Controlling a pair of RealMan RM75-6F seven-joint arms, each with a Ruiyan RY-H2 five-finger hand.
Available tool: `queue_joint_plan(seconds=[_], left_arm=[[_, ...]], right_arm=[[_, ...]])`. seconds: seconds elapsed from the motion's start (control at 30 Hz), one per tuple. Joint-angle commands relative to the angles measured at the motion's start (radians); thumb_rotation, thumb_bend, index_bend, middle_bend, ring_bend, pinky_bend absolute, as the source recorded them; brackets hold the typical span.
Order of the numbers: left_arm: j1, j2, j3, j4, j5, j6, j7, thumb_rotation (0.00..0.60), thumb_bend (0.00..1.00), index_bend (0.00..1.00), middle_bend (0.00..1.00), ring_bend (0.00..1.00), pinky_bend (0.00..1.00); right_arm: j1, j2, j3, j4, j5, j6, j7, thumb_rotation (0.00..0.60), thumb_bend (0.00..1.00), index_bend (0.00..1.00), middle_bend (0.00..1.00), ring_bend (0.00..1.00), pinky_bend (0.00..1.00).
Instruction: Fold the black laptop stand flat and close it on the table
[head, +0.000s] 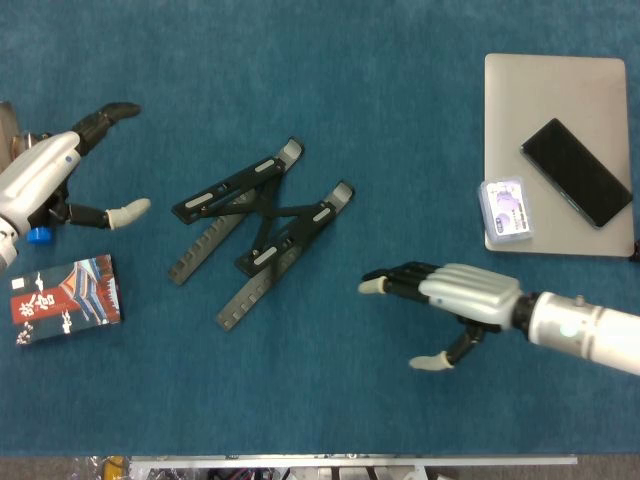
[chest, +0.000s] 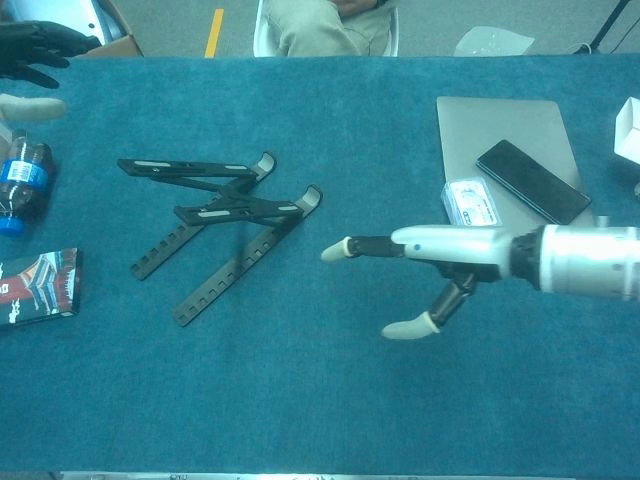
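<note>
The black laptop stand (head: 258, 232) (chest: 215, 226) stands unfolded left of the table's middle, its two notched legs spread and its upper arms raised. My right hand (head: 450, 300) (chest: 420, 265) hovers open to the right of the stand, fingers stretched toward it, a clear gap away. My left hand (head: 60, 175) (chest: 30, 60) is open at the far left, above the table and well clear of the stand, thumb and fingers spread.
A closed silver laptop (head: 530, 100) (chest: 500, 125) at the right carries a black phone (head: 578, 172) (chest: 532, 180) and a small clear box (head: 504, 208) (chest: 470, 205). A blue-capped bottle (chest: 18, 185) and a patterned packet (head: 62, 300) (chest: 38, 284) lie at the left edge.
</note>
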Motion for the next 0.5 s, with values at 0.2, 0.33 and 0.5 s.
queue_joint_plan(seconds=[0.2,0.33,0.5], left_arm=[[0.005,0.017,0.002,0.0,0.008,0.021,-0.016,0.425,0.25,0.0,0.03,0.0,0.09],[0.009,0.023,0.005,0.0,0.014,0.031,-0.025,0.423,0.25,0.0,0.03,0.0,0.09],[0.012,0.03,0.011,0.002,0.021,0.038,-0.034,0.421,0.25,0.0,0.03,0.0,0.09]], right_arm=[[0.048,-0.122,0.046,0.068,0.087,-0.061,-0.103,0.406,0.24,0.0,0.0,0.0,0.0],[0.052,-0.174,0.063,0.099,0.12,-0.057,-0.147,0.406,0.24,0.0,0.0,0.0,0.0],[0.059,-0.235,0.077,0.129,0.153,-0.051,-0.179,0.406,0.24,0.0,0.0,0.0,0.0]])
